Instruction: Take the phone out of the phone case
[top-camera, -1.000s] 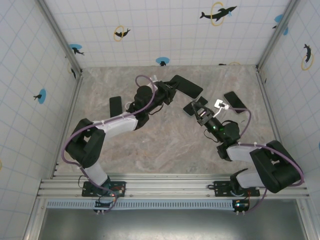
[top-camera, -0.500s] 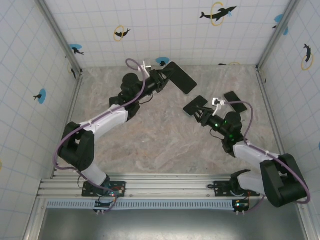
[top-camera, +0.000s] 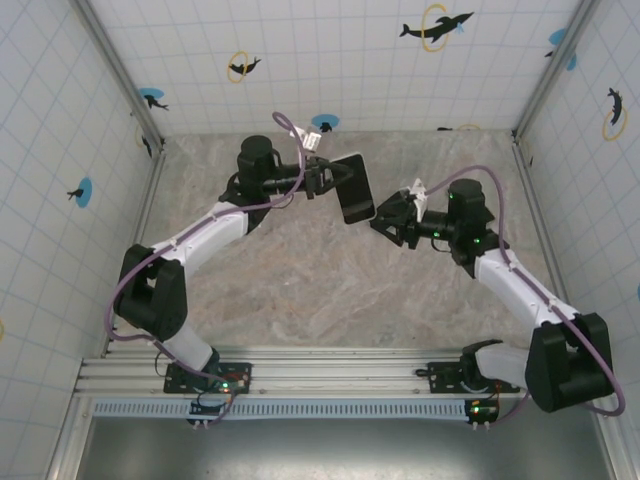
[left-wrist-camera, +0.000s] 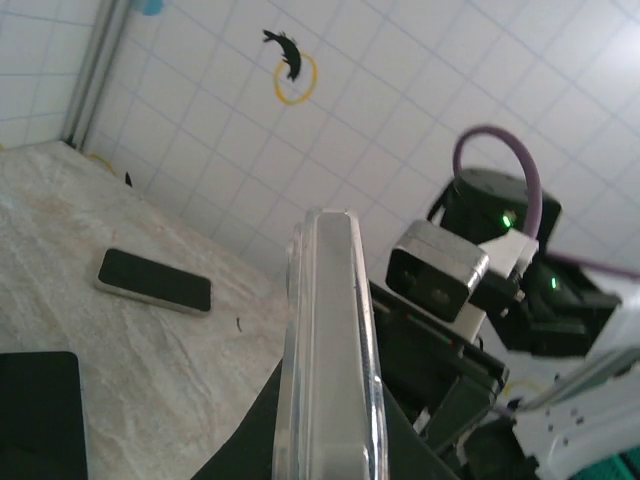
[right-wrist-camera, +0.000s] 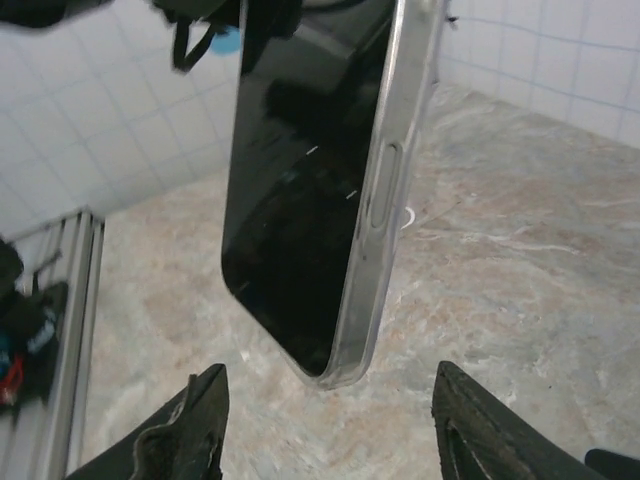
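A black phone in a clear case (top-camera: 355, 188) hangs in the air above the middle of the table, with my left gripper (top-camera: 326, 178) shut on its far end. In the left wrist view the case (left-wrist-camera: 330, 340) is edge-on, rising between the dark fingers (left-wrist-camera: 250, 440). My right gripper (top-camera: 391, 217) is open, just right of the phone's free end and facing it. In the right wrist view the phone's black screen and clear case rim (right-wrist-camera: 310, 180) hang above the gap between my spread fingertips (right-wrist-camera: 195, 425), touching neither. How the phone sits inside the case is not clear.
A spare phone (left-wrist-camera: 155, 280) lies flat on the marble table (top-camera: 300, 280) near the right wall, and a black slab (left-wrist-camera: 40, 410) lies closer to the left wrist camera. Tiled walls and metal posts enclose the table on three sides.
My left arm has turned the cased phone upright. The right arm has turned its open gripper toward the phone's free end.
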